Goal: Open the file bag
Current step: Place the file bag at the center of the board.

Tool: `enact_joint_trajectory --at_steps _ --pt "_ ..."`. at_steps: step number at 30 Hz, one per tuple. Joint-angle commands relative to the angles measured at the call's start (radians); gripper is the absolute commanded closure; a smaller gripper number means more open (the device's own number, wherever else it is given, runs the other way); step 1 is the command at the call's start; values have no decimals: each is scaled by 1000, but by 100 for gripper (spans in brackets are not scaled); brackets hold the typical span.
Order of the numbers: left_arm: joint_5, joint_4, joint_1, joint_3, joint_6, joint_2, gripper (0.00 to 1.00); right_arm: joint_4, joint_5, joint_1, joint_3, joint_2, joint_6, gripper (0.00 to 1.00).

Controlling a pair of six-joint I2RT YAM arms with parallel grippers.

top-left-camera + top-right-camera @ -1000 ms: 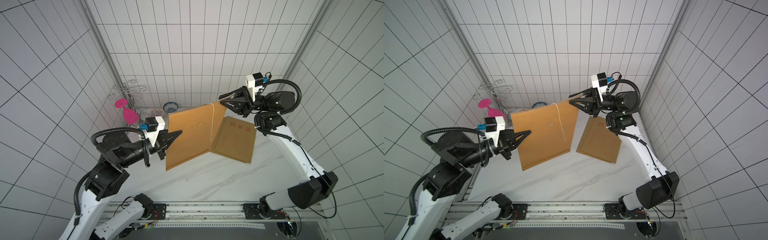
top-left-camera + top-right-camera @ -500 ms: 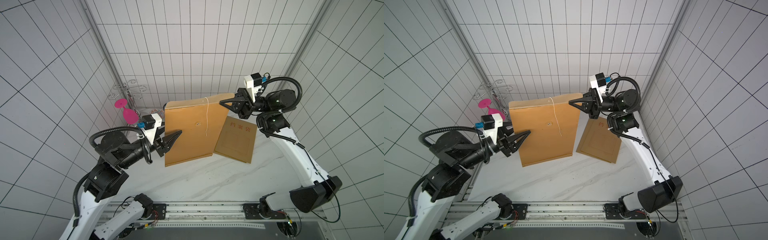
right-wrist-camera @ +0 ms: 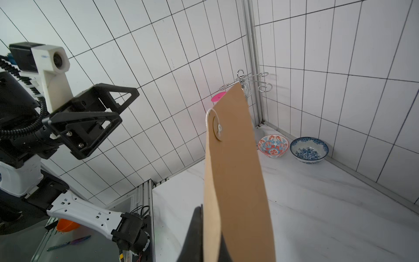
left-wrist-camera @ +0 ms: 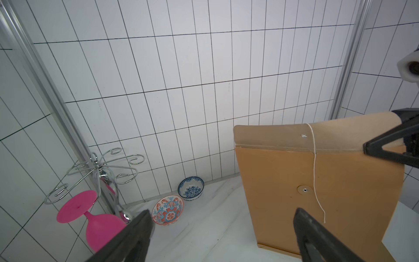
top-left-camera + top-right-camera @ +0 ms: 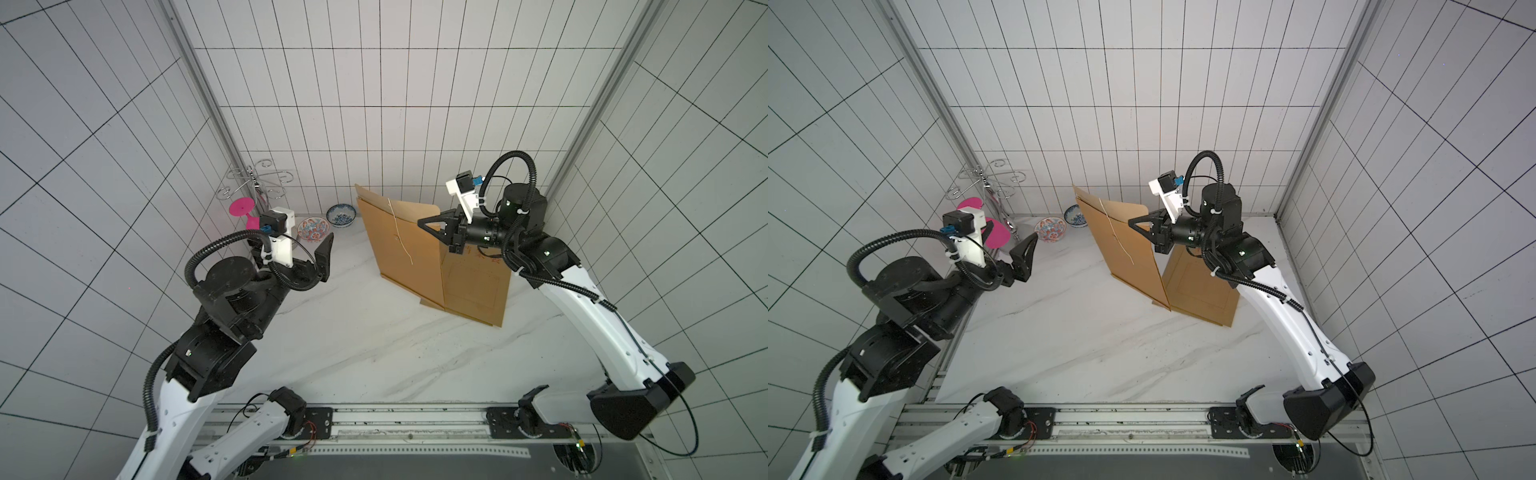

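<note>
The file bag [image 5: 399, 253] [image 5: 1125, 249] is a brown paper envelope standing upright over the marble table. Its flap [image 4: 317, 136] is raised, and a loose white string [image 4: 314, 172] hangs past the round button [image 4: 305, 190]. My right gripper [image 5: 420, 221] [image 5: 1130, 222] [image 3: 210, 226] is shut on the flap's corner. My left gripper [image 5: 1014, 228] [image 4: 222, 211] stands wide open, well to the bag's left, touching nothing. The bag's lower edge sits by the table; whether it touches, I cannot tell.
A second brown envelope [image 5: 478, 286] lies flat behind the held bag. At the back left stand a red patterned bowl [image 5: 312, 229], a blue bowl [image 5: 340, 215], a pink glass [image 5: 243, 208] and a wire rack [image 5: 257, 183].
My left gripper has opened, let go of the bag's left edge and drawn back to the left. The right gripper has swung the bag rightward, turning it more edge-on.
</note>
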Motion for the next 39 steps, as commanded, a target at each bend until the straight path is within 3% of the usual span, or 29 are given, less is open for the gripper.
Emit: enact_joint_trajectory --at_steps 1,8,11,14,19,23,32,39 --pt "-84 -13 2 56 12 8 2 21 94 74 14 25 12 100" --pt "-171 -16 2 133 49 22 2 279 109 210 16 123 279 100" --pt "-174 -27 2 156 58 30 2 410 121 207 -24 186 454 100" --pt "-161 -46 3 162 49 38 2 394 138 194 -32 297 491 100" --pt "-100 -86 2 130 -1 49 2 477 -28 131 25 586 616 100" --pt "-61 -106 2 99 -36 47 2 449 -81 95 105 751 625 100" --pt "0 -127 2 32 -96 48 2 349 -84 51 287 977 595 100" --pt "41 -124 2 -13 -133 43 2 311 -98 52 359 1078 594 98"
